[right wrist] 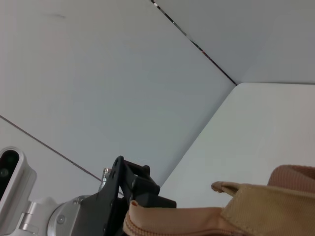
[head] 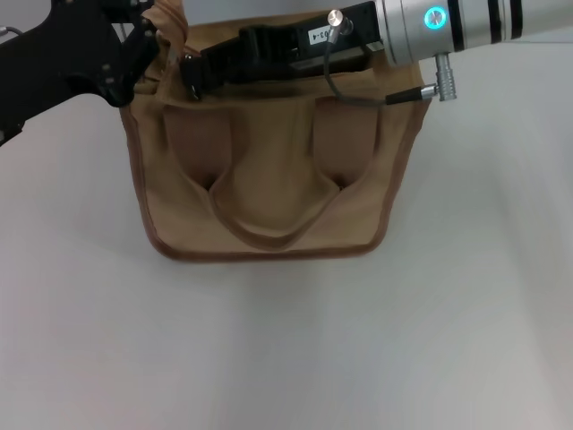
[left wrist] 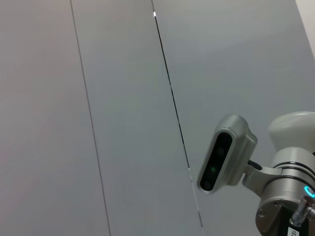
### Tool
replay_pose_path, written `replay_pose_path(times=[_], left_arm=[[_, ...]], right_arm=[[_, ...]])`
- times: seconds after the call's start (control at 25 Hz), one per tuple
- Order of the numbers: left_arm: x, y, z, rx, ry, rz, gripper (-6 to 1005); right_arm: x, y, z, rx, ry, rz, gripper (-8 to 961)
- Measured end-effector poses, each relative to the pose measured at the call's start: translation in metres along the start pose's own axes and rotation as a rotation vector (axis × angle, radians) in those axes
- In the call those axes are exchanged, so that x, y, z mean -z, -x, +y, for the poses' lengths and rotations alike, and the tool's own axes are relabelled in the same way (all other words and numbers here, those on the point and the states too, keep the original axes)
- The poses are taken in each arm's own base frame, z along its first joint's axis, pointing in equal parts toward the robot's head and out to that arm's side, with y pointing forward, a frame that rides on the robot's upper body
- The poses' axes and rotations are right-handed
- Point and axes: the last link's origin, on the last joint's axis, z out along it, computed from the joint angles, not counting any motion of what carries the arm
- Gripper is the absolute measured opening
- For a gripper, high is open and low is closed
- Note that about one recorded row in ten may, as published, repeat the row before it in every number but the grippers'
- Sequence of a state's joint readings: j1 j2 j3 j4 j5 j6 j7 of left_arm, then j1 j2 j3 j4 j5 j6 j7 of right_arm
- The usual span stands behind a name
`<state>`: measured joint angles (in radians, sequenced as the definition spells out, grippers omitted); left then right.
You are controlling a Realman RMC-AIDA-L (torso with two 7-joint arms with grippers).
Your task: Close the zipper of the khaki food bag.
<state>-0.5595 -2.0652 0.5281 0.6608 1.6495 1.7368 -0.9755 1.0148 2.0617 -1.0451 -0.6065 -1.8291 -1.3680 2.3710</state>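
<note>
The khaki food bag [head: 269, 179] stands on the white table with its strap patches and looped handle [head: 269, 240] facing me. My left gripper [head: 152, 40] is at the bag's top left corner and shut on a raised fold of its fabric. It also shows in the right wrist view [right wrist: 140, 194], clamped on the bag's end [right wrist: 266, 206]. My right gripper [head: 192, 72] reaches across the bag's top to its left end, with the fingertips part open at a small silver pull. It hides most of the zipper, but a short stretch of track [right wrist: 167, 227] shows in the right wrist view.
The white table [head: 286, 358] spreads in front of the bag and to both sides of it. A grey panelled wall [left wrist: 123, 98] stands behind. The left wrist view shows only the wall, my right wrist camera [left wrist: 221, 157] and part of the right arm.
</note>
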Motion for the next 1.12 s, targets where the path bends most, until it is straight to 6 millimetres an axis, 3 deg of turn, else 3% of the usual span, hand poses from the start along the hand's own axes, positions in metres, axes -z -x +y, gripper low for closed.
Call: replay_pose_path(times=[0.68, 1.12], left_arm=[[-0.027, -0.003, -0.008, 0.073, 0.004, 0.044, 59], [-0.018, -0.004, -0.016, 0.104, -0.046, 0.055, 63]], right_arm=[[-0.003, 0.005, 0.005, 0.024, 0.002, 0.009, 292], [0.004, 0.006, 0.002, 0.026, -0.010, -0.005, 291]])
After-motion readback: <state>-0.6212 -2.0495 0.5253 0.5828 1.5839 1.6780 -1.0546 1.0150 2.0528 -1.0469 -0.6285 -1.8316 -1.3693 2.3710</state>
